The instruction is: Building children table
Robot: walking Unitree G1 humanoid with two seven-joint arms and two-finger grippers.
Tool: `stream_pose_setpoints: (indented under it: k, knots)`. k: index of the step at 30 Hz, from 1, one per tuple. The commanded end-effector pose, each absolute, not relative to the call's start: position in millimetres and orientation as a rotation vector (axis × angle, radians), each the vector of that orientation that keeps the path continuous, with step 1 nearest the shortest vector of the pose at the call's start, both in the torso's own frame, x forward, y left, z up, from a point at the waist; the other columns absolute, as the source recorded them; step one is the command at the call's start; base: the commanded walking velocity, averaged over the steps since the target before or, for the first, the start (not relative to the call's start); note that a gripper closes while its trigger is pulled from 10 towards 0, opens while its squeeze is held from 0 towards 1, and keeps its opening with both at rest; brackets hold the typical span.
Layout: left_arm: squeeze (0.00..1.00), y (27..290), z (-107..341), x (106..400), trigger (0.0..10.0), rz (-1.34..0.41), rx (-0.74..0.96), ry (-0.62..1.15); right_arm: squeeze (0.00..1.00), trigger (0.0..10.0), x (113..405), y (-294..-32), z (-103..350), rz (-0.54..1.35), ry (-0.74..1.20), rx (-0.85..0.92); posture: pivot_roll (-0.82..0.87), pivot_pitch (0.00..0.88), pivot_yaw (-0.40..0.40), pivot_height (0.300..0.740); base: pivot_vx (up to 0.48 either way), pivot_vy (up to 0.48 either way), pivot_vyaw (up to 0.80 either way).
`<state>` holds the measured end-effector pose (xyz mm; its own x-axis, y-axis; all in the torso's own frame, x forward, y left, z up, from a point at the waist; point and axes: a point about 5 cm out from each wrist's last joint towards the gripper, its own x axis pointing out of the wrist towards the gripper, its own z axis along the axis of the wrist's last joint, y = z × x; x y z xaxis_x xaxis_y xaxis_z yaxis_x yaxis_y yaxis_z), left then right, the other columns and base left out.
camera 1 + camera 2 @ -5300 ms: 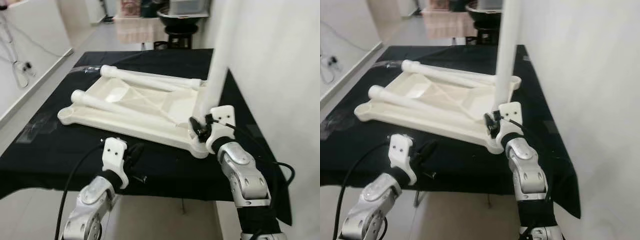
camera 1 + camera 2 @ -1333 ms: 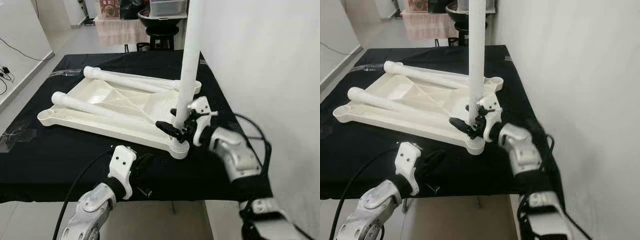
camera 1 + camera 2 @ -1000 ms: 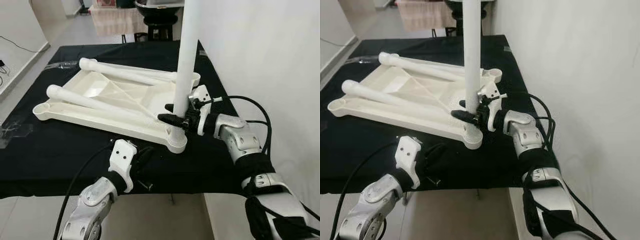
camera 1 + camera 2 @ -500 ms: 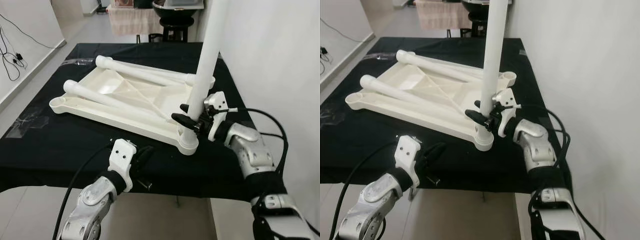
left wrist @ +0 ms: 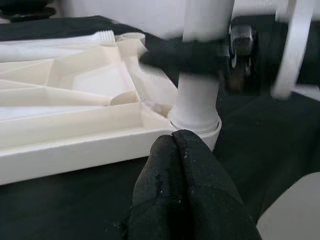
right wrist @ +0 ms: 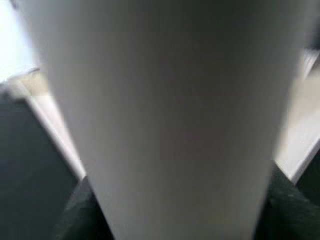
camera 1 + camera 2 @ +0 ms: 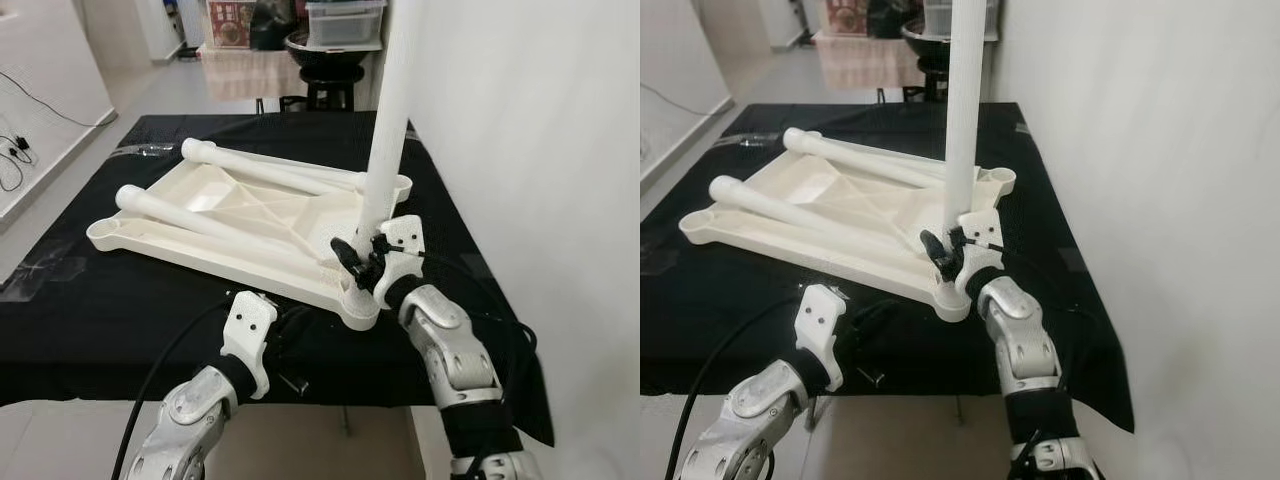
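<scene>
Black-draped table (image 7: 120,310); cream tabletop (image 7: 250,215) lying underside up at its centre, two loose white legs (image 7: 270,165) lying across it. Upright white leg (image 7: 385,130) standing in the tabletop's near right corner socket. Right gripper (image 7: 362,252) pinching that leg's base. Left gripper (image 5: 175,155), fingers pressed together, just near of the tabletop's edge.

Black cloth (image 7: 120,300) covers a table and hangs over its near edge. White wall (image 7: 540,140) runs close along the right side. Pale grey floor (image 7: 130,85) stretches away on the left, with a white wall (image 7: 40,110) and loose cables (image 7: 15,150) there. Behind: black round stool (image 7: 330,72), beige draped cloth (image 7: 245,72), clear storage box (image 7: 345,20).
</scene>
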<state>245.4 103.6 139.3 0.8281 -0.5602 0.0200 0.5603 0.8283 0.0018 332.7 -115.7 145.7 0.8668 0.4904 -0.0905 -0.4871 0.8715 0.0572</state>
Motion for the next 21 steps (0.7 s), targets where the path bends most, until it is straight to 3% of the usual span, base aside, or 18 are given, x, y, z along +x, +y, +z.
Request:
stream_pose_setpoints:
  k: [1, 2, 3, 6, 10, 14, 15, 21]
  knots:
    - [0.00, 105.4, 136.7, 246.0, 10.0, -0.594, -0.002, -0.007, 1.00, 10.0, 333.8, -108.2, 152.6, 0.620, 0.086, 0.035, -0.01, 0.073, 0.004, 0.740, 0.000, 0.000, 0.00]
    - [0.00, 105.5, 137.0, 246.7, 10.0, -0.596, 0.000, -0.007, 1.00, 10.0, 332.3, -106.5, 157.7, 0.674, 0.070, 0.012, -0.01, 0.073, 0.004, 0.740, 0.000, 0.000, 0.00]
    - [0.00, 105.4, 137.2, 247.4, 10.0, -0.598, 0.002, -0.008, 0.00, 10.0, 333.3, -107.8, 161.2, 0.742, 0.070, -0.017, -0.01, 0.071, 0.008, 0.740, 0.000, 0.000, 0.00]
    - [0.00, 105.1, 137.3, 248.0, 10.0, -0.600, 0.004, -0.009, 0.00, 10.0, 335.5, -110.2, 163.6, 0.804, 0.079, -0.040, -0.01, 0.070, 0.008, 0.740, 0.000, 0.000, 0.00]
    - [0.00, 102.6, 135.8, 247.9, 10.0, -0.609, 0.011, -0.004, 0.00, 10.0, 338.3, -123.1, 160.3, 1.099, 0.140, -0.101, 0.01, 0.062, 0.005, 0.740, 0.000, 0.000, 0.00]
    - [0.00, 103.7, 135.7, 246.1, 10.0, -0.619, 0.012, 0.004, 0.00, 9.6, 352.2, -131.3, 160.3, 1.122, 0.211, -0.106, 0.02, 0.059, 0.000, 0.740, 0.000, 0.000, 0.00]
    - [0.00, 104.4, 135.5, 245.1, 10.0, -0.623, 0.014, 0.007, 0.00, 0.0, 356.0, -132.7, 162.3, 1.117, 0.213, -0.088, 0.03, 0.061, -0.001, 0.740, 0.000, 0.000, 0.00]
    - [0.00, 105.1, 135.3, 243.6, 10.0, -0.626, 0.016, 0.012, 0.00, 0.0, 360.7, -137.9, 164.5, 1.104, 0.213, -0.054, 0.03, 0.066, -0.002, 0.740, 0.000, 0.000, 0.00]
